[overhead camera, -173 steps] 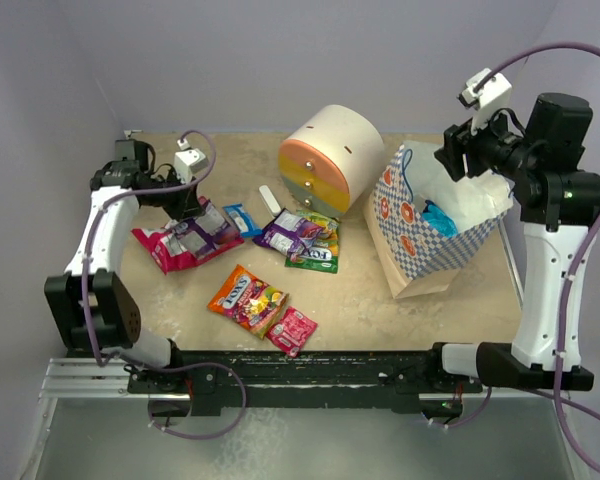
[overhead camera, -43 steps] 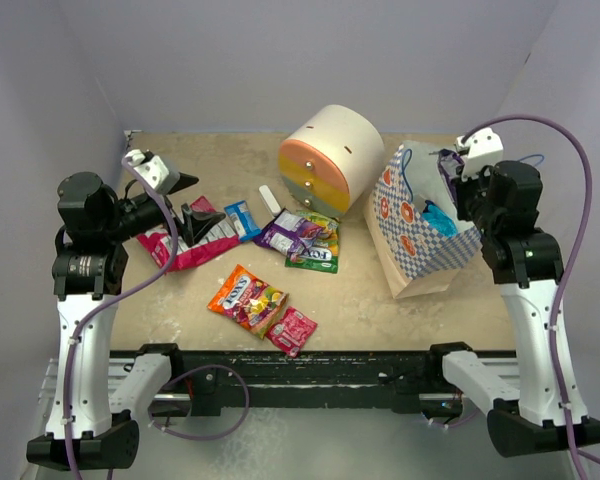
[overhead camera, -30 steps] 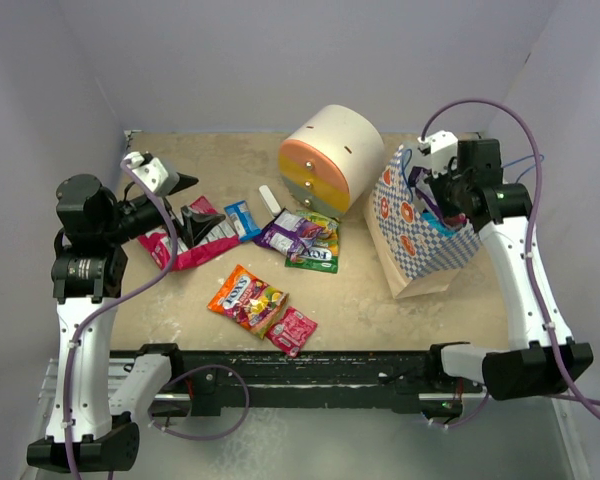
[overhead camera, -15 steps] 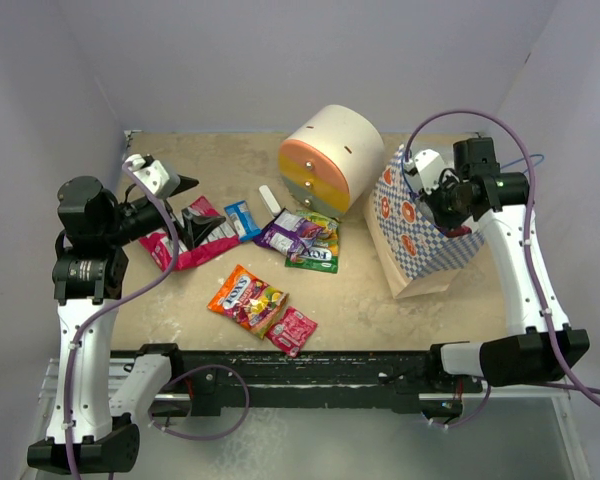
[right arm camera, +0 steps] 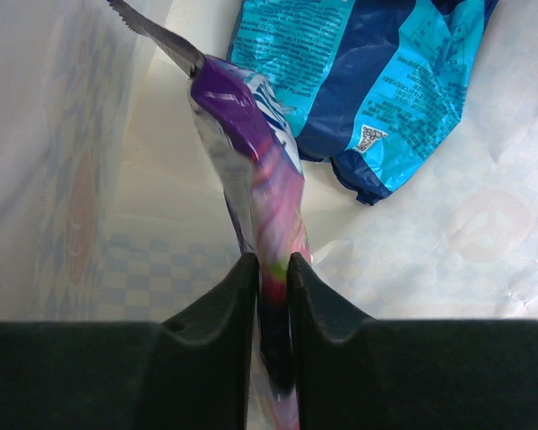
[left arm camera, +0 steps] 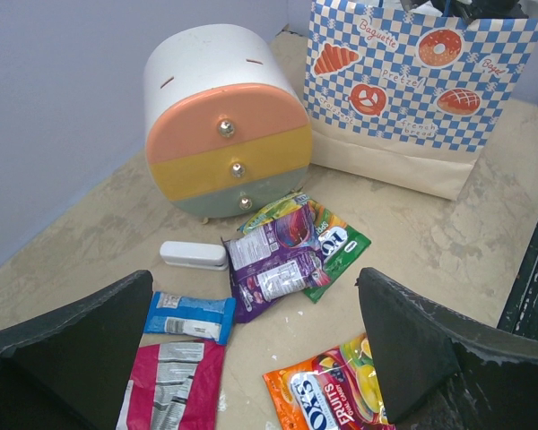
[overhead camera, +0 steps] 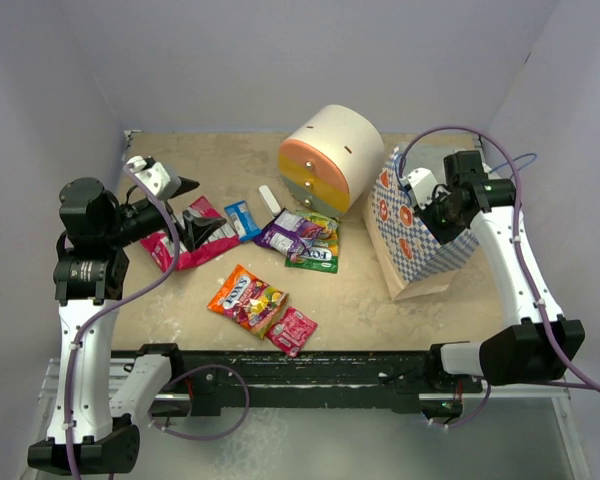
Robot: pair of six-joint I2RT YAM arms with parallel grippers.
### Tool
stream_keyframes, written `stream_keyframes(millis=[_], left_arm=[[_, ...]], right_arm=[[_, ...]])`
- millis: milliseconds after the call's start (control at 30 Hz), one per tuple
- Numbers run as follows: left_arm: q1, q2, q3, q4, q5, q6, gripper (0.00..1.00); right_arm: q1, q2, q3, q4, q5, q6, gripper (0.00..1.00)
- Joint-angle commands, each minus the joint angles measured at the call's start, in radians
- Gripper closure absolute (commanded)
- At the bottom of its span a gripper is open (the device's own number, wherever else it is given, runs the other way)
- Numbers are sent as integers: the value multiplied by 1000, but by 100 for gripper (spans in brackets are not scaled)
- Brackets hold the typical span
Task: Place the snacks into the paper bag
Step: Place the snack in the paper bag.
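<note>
Right gripper (right arm camera: pixel 271 267) is down inside the bag (right arm camera: pixel 63 179), jaws pinched tight on the end of a purple packet (right arm camera: pixel 247 152). Held that way it runs edge-on ahead of the tips, slim enough for the mouth. Blue packet (right arm camera: pixel 377 81) lies just beyond the tips, already bagged. Bag walls sit close on both sides of the fingers, so there's little sideways room. I'd release straight ahead.

Left gripper (left arm camera: pixel 255 331) is spread wide and empty, parked above the loose snacks. Pink packet (left arm camera: pixel 166 390) is by one finger, orange packet (left arm camera: pixel 327 394) by the other. Drawer unit (left arm camera: pixel 224 125) is farther ahead, well apart.
</note>
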Motion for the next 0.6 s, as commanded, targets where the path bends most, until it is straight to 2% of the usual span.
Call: stream_keyframes(millis=[0, 167, 333, 567], left_arm=[[9, -1, 0, 21, 8, 33, 0], [10, 11, 4, -24, -21, 84, 0], [9, 38, -1, -83, -74, 156, 0], [6, 114, -27, -130, -124, 241, 0]], right_arm=[[-2, -35, -3, 23, 7, 15, 69], [-2, -49, 17, 30, 18, 31, 52], [-2, -68, 52, 55, 47, 62, 42], [-2, -105, 115, 150, 144, 132, 35]])
